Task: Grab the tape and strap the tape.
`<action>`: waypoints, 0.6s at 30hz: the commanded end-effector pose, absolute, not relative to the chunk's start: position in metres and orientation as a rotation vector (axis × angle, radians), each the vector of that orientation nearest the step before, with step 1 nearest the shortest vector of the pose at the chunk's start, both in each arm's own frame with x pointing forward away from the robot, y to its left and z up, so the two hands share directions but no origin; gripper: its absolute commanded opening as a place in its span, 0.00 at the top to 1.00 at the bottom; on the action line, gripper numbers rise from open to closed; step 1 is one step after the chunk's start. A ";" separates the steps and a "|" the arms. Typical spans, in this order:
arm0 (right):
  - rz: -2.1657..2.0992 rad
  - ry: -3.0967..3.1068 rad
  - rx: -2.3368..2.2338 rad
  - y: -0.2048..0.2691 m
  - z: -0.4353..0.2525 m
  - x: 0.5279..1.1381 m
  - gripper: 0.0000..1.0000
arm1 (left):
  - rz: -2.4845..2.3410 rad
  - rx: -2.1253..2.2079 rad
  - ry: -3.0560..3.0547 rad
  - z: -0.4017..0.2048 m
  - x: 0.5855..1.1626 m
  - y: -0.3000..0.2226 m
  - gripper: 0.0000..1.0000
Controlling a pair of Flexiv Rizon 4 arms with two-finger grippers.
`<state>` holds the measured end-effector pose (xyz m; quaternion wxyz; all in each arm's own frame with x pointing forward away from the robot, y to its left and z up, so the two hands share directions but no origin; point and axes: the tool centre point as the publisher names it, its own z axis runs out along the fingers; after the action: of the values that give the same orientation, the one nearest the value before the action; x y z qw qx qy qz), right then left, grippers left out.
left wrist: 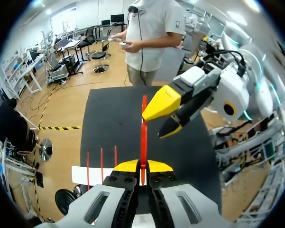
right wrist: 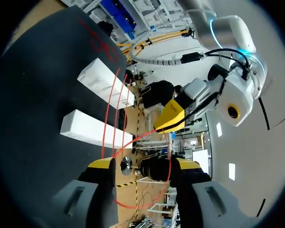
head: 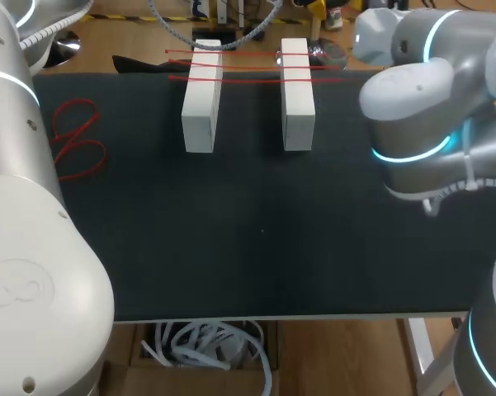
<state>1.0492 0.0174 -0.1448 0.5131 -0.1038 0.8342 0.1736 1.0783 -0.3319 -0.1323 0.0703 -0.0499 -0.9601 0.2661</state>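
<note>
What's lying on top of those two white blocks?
Thin red tape strands stretch across the far ends of the left block and the right block, bridging the gap. Whatever lies beneath them is covered.

A robotics lab, going by the rig itself: two grey jointed machine arms with lit rings at their joints, the left arm (head: pixel 16 165) and the right arm (head: pixel 413 107), stand at a table (head: pixel 256 264) covered in plain black matting. The left pincer (left wrist: pixel 142 166) has yellow-tipped fingers pinching a strand of red tape (left wrist: pixel 143 133). Ahead of the right pincer (right wrist: pixel 144 164), whose fingers stand wide apart, two plain white blocks (right wrist: pixel 106 83) lie side by side with red strands stretched across both.
</note>
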 end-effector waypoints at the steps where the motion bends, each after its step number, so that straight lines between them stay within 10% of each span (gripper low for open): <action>1: 0.470 2.073 -0.281 -0.020 -0.140 1.036 0.54 | 0.795 -0.150 -2.889 -0.131 1.078 -0.332 1.00; 14: 0.421 2.101 -0.234 -0.097 -0.155 1.067 0.50 | 0.795 -0.150 -2.889 -0.131 1.078 -0.332 1.00; 16: 0.420 2.088 -0.235 -0.100 -0.156 1.074 0.40 | 0.795 -0.150 -2.889 -0.131 1.078 -0.332 1.00; 18: 0.449 2.088 -0.256 -0.099 -0.157 1.080 0.00 | 0.795 -0.150 -2.889 -0.131 1.078 -0.332 1.00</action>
<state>1.0686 -0.0956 -0.1562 0.4886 -0.0891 0.8531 0.1602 1.0783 -0.3320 -0.1323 0.0703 -0.0499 -0.9601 0.2661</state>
